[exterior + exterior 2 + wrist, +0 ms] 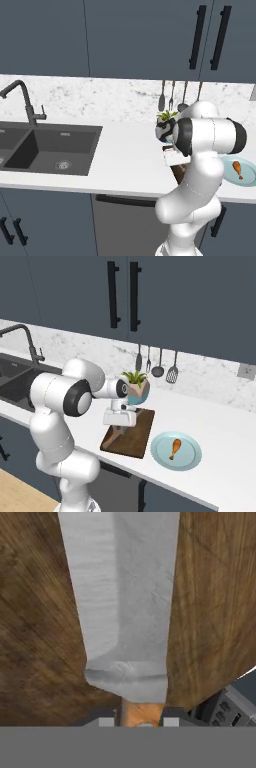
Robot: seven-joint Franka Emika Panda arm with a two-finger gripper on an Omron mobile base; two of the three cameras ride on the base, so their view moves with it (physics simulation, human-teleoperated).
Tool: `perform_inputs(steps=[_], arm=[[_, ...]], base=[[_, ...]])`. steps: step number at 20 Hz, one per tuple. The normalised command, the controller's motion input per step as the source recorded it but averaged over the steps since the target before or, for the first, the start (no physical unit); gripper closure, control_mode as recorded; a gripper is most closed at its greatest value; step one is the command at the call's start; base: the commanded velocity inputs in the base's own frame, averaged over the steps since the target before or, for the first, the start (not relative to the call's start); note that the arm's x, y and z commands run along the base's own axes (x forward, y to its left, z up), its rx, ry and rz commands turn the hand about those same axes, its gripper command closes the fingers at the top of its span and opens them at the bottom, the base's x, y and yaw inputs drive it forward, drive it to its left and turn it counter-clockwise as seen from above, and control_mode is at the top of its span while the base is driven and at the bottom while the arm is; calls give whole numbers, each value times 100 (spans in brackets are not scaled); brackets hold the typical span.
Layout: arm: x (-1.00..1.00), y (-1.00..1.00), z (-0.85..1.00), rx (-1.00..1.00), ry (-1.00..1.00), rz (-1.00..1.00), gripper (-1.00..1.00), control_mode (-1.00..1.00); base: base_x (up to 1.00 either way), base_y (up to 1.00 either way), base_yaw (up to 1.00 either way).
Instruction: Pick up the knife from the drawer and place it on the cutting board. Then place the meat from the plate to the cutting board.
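Note:
The knife point(125, 612) lies with its grey blade flat on the dark brown cutting board point(40, 637). Its tan handle sits between the fingertips of my gripper point(138, 722), which flank it closely. From the right base view, the gripper point(119, 427) points down over the far left part of the cutting board point(140, 436). The orange-brown meat point(175, 448) rests on the pale blue plate point(160, 448) just right of the board. The left base view has the plate point(251, 176) and the meat point(239, 169) right of the arm. The drawer is out of view.
A potted plant point(136, 387) stands right behind the board, close to the hand. Utensils point(157, 363) hang on the marble backsplash. A dark sink point(50, 147) with a black faucet point(25, 102) lies to the left. Cabinet doors point(122, 296) hang overhead.

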Motion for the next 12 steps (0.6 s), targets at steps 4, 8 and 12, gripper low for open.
perform_inputs(steps=[4,8,12], arm=[[1,-10,0,2,0,0,-100,-100],[-15,-5,14,2,-7,0,-100,-100],[-41,-21,37,3,-14,0,-100,-100]], base=[[0,0,0],[0,0,0],[0,0,0]])
